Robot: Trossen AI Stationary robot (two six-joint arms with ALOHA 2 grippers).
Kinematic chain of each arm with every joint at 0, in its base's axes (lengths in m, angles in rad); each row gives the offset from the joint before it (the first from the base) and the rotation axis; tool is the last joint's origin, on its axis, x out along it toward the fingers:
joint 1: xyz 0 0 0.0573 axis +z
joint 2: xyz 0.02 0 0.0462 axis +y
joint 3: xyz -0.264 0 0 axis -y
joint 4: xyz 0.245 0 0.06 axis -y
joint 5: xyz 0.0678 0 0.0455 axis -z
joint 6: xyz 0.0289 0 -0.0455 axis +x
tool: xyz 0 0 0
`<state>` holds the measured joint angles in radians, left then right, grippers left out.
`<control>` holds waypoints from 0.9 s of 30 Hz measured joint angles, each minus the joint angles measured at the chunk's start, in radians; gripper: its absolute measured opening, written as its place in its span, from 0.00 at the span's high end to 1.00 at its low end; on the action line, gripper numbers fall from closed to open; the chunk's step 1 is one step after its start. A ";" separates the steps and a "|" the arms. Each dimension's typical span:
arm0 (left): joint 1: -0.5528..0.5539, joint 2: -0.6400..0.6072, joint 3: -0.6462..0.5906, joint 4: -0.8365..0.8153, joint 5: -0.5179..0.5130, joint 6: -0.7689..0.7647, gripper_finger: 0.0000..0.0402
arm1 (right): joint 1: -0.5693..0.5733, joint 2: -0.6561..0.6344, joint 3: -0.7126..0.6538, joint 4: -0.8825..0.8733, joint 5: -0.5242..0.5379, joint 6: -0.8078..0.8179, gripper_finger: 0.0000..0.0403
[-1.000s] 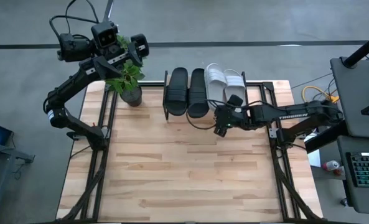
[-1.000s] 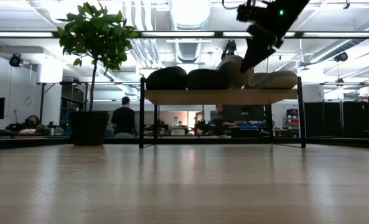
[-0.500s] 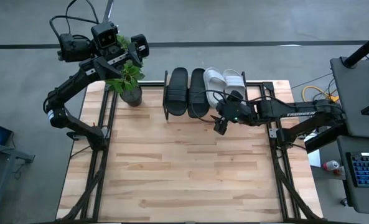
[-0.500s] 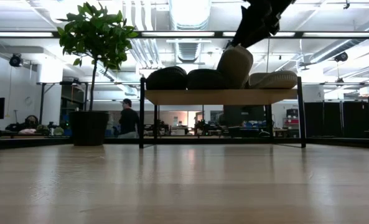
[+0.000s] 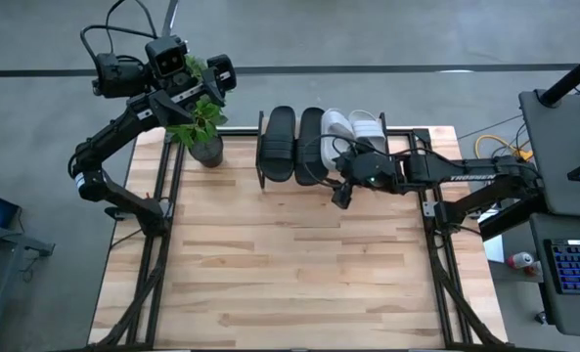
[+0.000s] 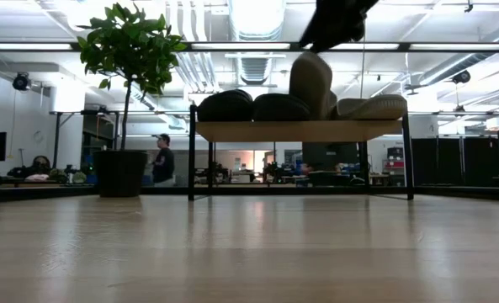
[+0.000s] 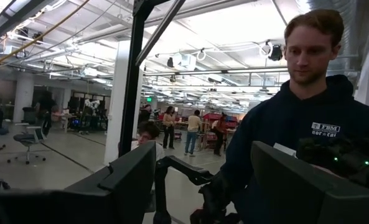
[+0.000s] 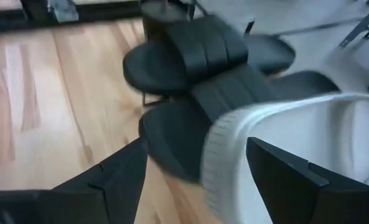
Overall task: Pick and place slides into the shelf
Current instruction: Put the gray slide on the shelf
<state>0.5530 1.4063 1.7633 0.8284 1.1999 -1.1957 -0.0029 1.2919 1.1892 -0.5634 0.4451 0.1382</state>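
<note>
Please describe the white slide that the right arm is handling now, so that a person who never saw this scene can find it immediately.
Look at the shelf at the table's far edge, right of the potted plant. Four slides sit on it in a row: two black on the left, two white on the right. The one meant is the inner white slide, under the right tool; unlike its flat neighbours, it is tipped up steeply on end.

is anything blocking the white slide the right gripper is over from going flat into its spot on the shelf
Possibly. The pale grey-white slide sandal stands tilted up on the light wooden shelf, pressed against the neighbouring black slide sandal. The right gripper straddles it. The second pale slide lies flat beside it. The gap looks tight.
</note>
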 joint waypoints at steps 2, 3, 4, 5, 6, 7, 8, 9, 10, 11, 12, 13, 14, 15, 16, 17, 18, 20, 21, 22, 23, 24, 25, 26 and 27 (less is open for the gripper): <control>0.000 0.000 -0.001 0.000 0.000 -0.002 0.38 | 0.000 0.000 0.000 -0.065 0.000 0.002 0.36; 0.000 0.000 -0.001 0.000 0.000 -0.002 0.38 | 0.000 0.000 0.000 -0.110 0.000 0.009 0.37; 0.000 0.000 -0.001 0.000 0.000 -0.002 0.38 | 0.000 0.000 0.000 -0.156 0.001 0.025 0.37; -0.002 0.000 -0.001 0.000 0.000 -0.002 0.38 | -0.001 0.000 -0.001 -0.202 0.008 0.045 0.38; -0.004 0.000 -0.001 0.000 0.000 -0.002 0.38 | -0.002 0.000 -0.003 -0.236 0.022 0.067 0.38; -0.005 0.000 -0.001 0.000 0.000 -0.002 0.38 | -0.002 0.000 -0.005 -0.263 0.031 0.084 0.39; -0.004 0.000 -0.001 0.001 0.000 -0.002 0.38 | -0.003 0.000 -0.006 -0.286 0.034 0.094 0.39; -0.005 0.000 -0.001 0.001 0.000 -0.002 0.38 | -0.003 0.000 -0.006 -0.297 0.036 0.097 0.40; -0.005 0.000 -0.002 0.000 0.000 -0.002 0.38 | -0.003 0.000 -0.006 -0.296 0.037 0.096 0.40; -0.004 0.000 -0.002 0.000 0.000 -0.001 0.38 | -0.003 0.000 -0.006 -0.287 0.037 0.094 0.41; -0.005 0.000 -0.003 0.000 0.000 0.001 0.38 | -0.003 0.000 -0.003 -0.280 0.038 0.093 0.42; -0.005 0.002 -0.003 0.001 0.000 0.002 0.38 | -0.002 -0.001 0.000 -0.265 0.043 0.091 0.42; -0.005 0.003 -0.003 0.001 0.000 0.002 0.38 | -0.002 -0.001 0.004 -0.248 0.048 0.090 0.42; -0.005 0.005 -0.003 0.001 -0.001 0.002 0.38 | -0.002 -0.001 0.010 -0.233 0.050 0.089 0.43; -0.005 0.005 -0.003 0.000 0.000 0.002 0.38 | -0.002 -0.001 0.018 -0.220 0.052 0.089 0.43; -0.006 0.005 -0.003 0.000 -0.001 0.002 0.38 | -0.003 -0.001 0.025 -0.207 0.054 0.088 0.43; -0.006 0.005 -0.003 0.000 -0.001 0.002 0.38 | -0.003 -0.001 0.032 -0.196 0.054 0.081 0.43; -0.006 0.005 -0.003 0.001 -0.002 0.003 0.38 | -0.003 -0.001 0.039 -0.181 0.054 0.058 0.43; -0.006 0.005 -0.003 0.001 -0.004 0.003 0.38 | -0.003 -0.001 0.040 -0.182 0.054 0.051 0.43; -0.006 0.005 -0.003 0.001 -0.005 0.003 0.38 | -0.003 0.000 0.040 -0.181 0.054 0.045 0.43; -0.006 0.005 -0.003 0.000 -0.005 0.003 0.38 | -0.005 0.000 0.040 -0.177 0.054 0.041 0.43; -0.006 0.005 -0.003 0.000 -0.005 0.003 0.38 | -0.006 0.000 0.039 -0.176 0.053 0.037 0.43; -0.006 0.005 -0.003 0.000 -0.006 0.003 0.38 | -0.006 0.000 0.039 -0.175 0.053 0.037 0.43; -0.006 0.005 -0.003 0.001 -0.006 0.003 0.38 | -0.007 0.000 0.038 -0.169 0.054 0.037 0.43; -0.006 0.005 -0.003 0.001 -0.006 0.002 0.38 | -0.007 0.000 0.037 -0.154 0.053 0.036 0.43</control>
<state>0.5468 1.4113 1.7599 0.8291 1.1942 -1.1941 -0.0097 1.2919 1.2260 -0.7175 0.4984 0.1743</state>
